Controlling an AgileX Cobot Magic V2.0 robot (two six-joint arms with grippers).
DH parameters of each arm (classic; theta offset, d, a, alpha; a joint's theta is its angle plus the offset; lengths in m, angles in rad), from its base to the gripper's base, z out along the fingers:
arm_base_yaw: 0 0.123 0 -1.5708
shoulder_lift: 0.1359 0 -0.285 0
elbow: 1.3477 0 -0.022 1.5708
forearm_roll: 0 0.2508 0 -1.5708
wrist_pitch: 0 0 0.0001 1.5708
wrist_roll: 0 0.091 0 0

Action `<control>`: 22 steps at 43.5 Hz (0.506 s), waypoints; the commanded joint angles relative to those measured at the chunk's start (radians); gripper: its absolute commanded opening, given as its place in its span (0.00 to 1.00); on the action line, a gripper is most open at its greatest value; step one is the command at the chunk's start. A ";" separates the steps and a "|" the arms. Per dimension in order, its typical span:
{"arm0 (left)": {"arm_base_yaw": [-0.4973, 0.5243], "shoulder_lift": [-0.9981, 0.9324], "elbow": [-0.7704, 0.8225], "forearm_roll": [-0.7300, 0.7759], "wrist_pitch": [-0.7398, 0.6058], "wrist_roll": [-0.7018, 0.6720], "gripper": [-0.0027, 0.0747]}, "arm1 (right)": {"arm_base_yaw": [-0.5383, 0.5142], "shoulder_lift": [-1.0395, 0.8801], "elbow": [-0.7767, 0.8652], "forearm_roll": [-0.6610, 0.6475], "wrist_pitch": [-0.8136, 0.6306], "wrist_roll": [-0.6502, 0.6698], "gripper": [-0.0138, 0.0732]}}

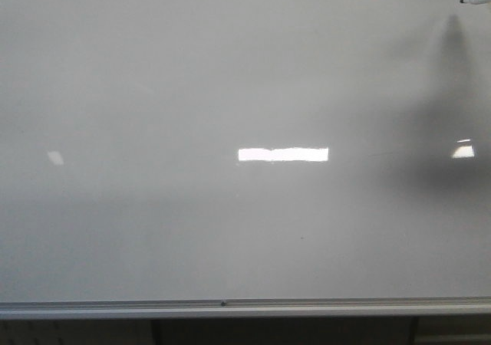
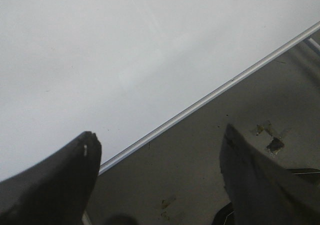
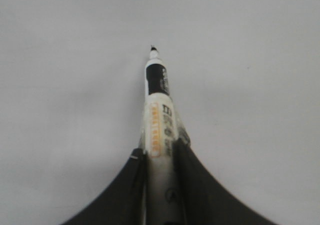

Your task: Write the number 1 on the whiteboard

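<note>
Status: no stroke on whiteboard (image 1: pixel 192 77) yet.
R gripper (image 3: pixel 159 157) clamps marker (image 3: pixel 159 120), tip near board; L gripper (image 2: pixel 157 150) released, idle; writing remains.

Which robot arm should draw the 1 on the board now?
The right one. The right gripper is shut on the marker, its tip aimed at the whiteboard, which shows no stroke yet. The left gripper is open, holds nothing and sits low by the board's bottom rail.

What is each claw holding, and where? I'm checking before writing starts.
Right claw grips the white, black-tipped marker pen around its lower barrel; left claw holds nothing.
</note>
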 commanded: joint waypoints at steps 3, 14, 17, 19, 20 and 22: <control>0.003 -0.005 -0.025 -0.018 -0.074 -0.011 0.67 | -0.006 -0.022 -0.038 0.001 -0.096 0.001 0.09; 0.003 -0.005 -0.025 -0.018 -0.092 -0.011 0.67 | -0.006 -0.022 -0.038 0.001 -0.114 0.001 0.09; 0.003 -0.005 -0.025 -0.018 -0.094 -0.011 0.67 | -0.006 -0.016 -0.038 0.001 -0.112 0.001 0.09; 0.003 -0.005 -0.025 -0.018 -0.094 -0.011 0.67 | -0.006 -0.004 -0.038 0.001 -0.111 0.001 0.09; 0.003 -0.005 -0.025 -0.018 -0.094 -0.011 0.67 | -0.006 0.000 -0.038 0.001 -0.108 0.001 0.09; 0.003 -0.005 -0.025 -0.018 -0.094 -0.011 0.67 | -0.006 0.009 -0.038 0.001 -0.102 0.001 0.09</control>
